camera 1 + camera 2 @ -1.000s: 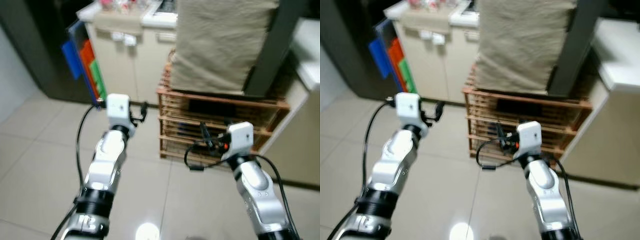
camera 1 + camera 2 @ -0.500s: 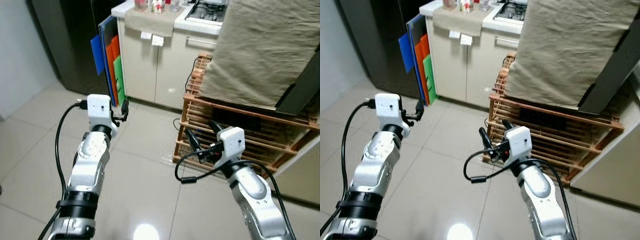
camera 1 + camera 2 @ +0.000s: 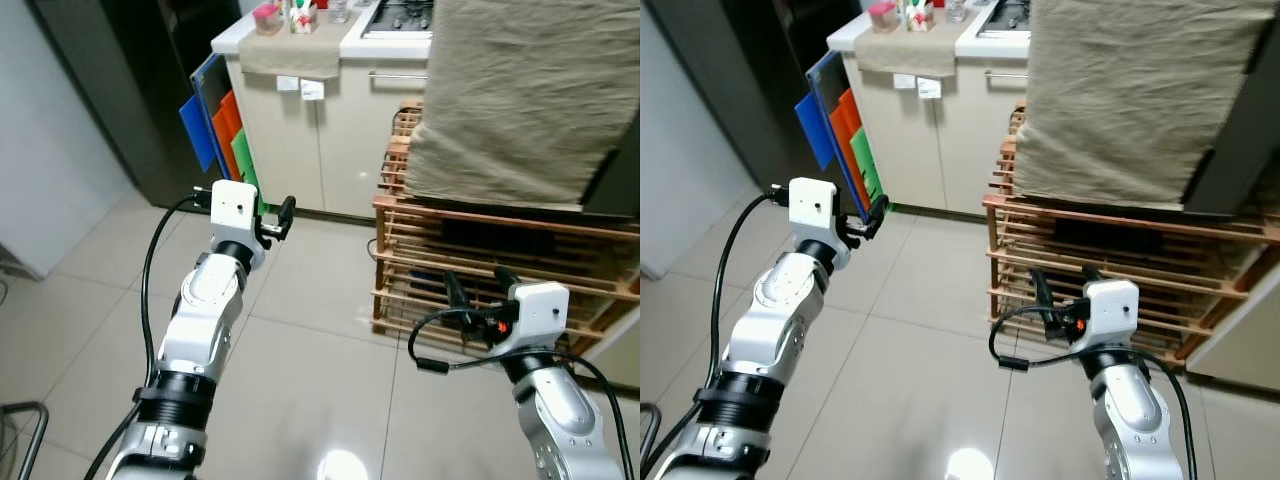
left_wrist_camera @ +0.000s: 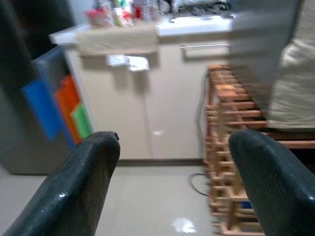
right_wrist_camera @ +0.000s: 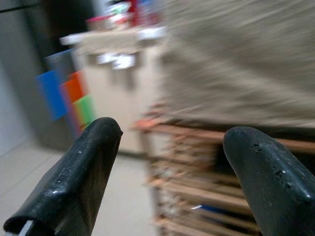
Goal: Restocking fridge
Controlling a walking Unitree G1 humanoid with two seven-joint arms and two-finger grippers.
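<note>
Holding nothing, the left gripper (image 3: 283, 214) hangs raised in front of the robot with its 2 fingers spread apart, and the right gripper (image 3: 478, 290) sits lower and nearer the body, likewise released and empty. Just beyond the right gripper stands a slatted wooden rack (image 3: 480, 260) with a beige cloth-covered bulk (image 3: 520, 95) on top; a loose cable (image 3: 372, 170) trails down by the rack's side. Past the left gripper are cream cabinets (image 3: 320, 130) under a table (image 3: 300, 30) carrying small jars and a hob, with blue, orange and green boards (image 3: 215, 135) leaning against the cabinet end. The dark tall fridge (image 3: 150, 90) stands to the left of those boards, its door apparently closed, well apart from both grippers. No item to stock is in either gripper, so the robot seems to be walking toward its goal. The likely trouble: the right arm passes close to the rack and could snag a slat or the cable, and the wrist views are blurred, so aiming at a handle now would be unreliable.
</note>
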